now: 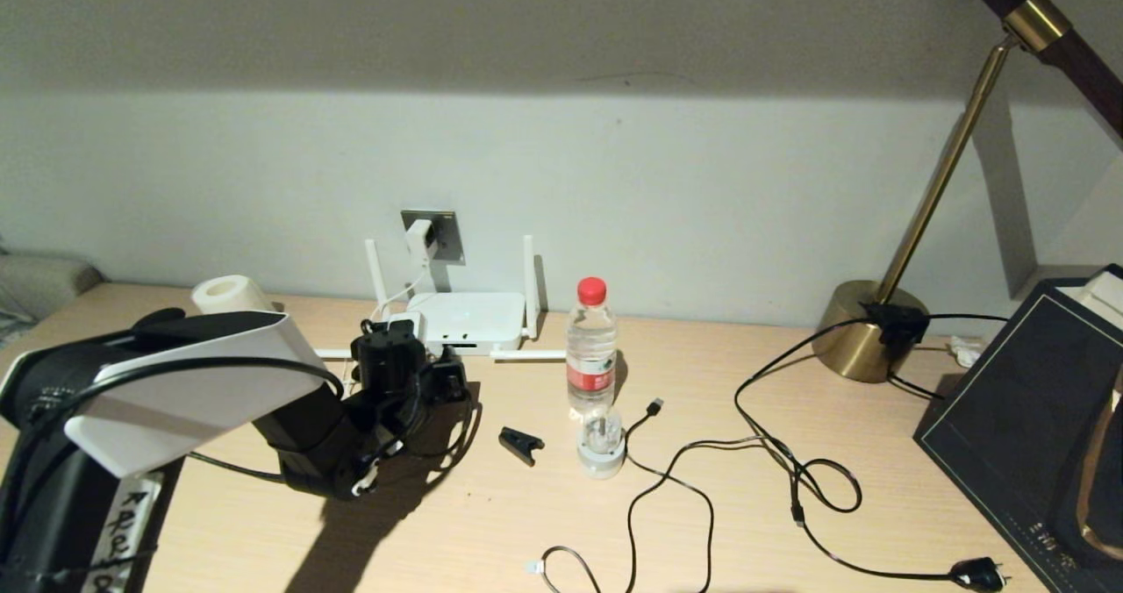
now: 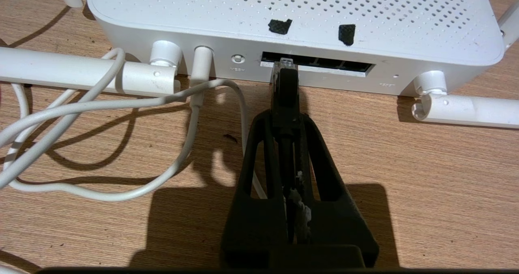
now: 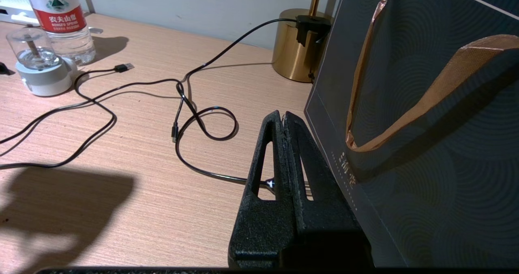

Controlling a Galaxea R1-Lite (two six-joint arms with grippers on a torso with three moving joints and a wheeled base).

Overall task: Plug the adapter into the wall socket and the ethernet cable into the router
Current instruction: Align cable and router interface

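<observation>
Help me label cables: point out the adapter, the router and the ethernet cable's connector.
adapter (image 1: 420,237), head view, white body.
router (image 2: 292,10), left wrist view, perforated top.
ethernet cable (image 2: 286,88), left wrist view, black connector.

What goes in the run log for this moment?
adapter: in wall socket | left gripper: holding ethernet cable at router port | right gripper: idle

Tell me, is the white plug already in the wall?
Yes, it is in. The adapter sits on the wall socket above the router, and its white cord hangs down to the desk.
</observation>
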